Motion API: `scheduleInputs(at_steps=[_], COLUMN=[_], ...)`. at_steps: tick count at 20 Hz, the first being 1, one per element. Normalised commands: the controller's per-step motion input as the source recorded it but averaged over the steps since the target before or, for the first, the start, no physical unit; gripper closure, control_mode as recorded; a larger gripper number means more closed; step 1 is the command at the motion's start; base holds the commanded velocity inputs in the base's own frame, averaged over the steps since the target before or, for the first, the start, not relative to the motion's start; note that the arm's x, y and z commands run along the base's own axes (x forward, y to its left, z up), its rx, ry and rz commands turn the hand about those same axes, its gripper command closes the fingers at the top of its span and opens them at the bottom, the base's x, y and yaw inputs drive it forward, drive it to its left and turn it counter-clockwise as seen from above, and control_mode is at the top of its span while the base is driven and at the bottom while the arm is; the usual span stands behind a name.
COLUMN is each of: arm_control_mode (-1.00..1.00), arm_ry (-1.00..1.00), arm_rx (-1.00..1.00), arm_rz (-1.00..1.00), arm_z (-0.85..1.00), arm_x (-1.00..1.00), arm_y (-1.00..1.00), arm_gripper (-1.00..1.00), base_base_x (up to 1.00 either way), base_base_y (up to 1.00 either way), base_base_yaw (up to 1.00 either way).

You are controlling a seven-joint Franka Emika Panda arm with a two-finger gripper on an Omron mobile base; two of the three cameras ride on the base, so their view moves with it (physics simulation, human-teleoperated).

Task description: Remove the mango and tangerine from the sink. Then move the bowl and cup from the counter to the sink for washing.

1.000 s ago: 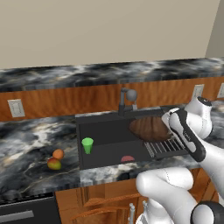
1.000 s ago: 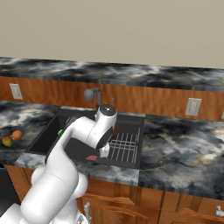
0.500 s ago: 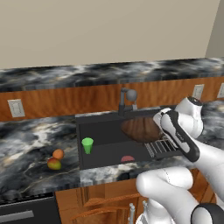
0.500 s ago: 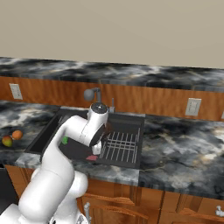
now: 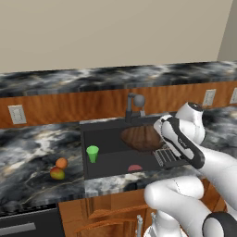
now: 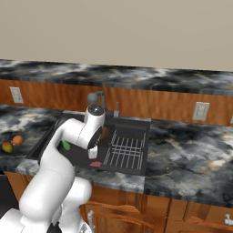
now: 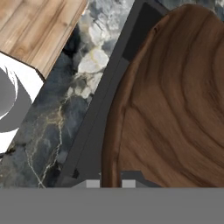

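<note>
Over the sink [image 5: 88, 131], the gripper [image 7: 111, 183] pinches the bowl [image 5: 141, 137] by its rim, holding it tilted above the basin. Farther left inside stands the cup [image 5: 92, 153]; beyond the sink's left edge lie the mango [image 5: 57, 173] and tangerine [image 5: 61, 163], touching.

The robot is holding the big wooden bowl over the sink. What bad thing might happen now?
The gripper pinches only the thin rim of the bowl, which hangs tilted over the sink. It might slip out and bang down.

The cup stands upright in the sink, left of the bowl. If the bowl swings that way or drops wide, it could knock the cup over.

The faucet is close behind the bowl, so the two might bump.
</note>
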Motion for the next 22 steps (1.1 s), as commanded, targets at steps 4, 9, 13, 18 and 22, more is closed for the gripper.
scheduleInputs(at_steps=[4,9,13,18,22], arm_control_mode=[-1.0,-1.0,-1.0,-1.0,-1.0], arm_ry=[0.04,0.04,0.03,0.02,0.03], arm_rx=[0.02,0.01,0.0,0.0,0.0], arm_rz=[0.0,0.0,0.0,0.0,0.0], arm_z=[-0.05,-0.05,-0.09,-0.09,-0.08], arm_x=[0.1,0.09,0.06,0.05,0.06], arm_y=[0.28,0.22,0.18,0.17,0.15], arm_gripper=[1.0,1.0,1.0,1.0,1.0], base_base_x=[0.0,0.0,0.0,0.0,0.0], base_base_y=[0.0,0.0,0.0,0.0,0.0], base_base_yaw=[0.0,0.0,0.0,0.0,0.0])
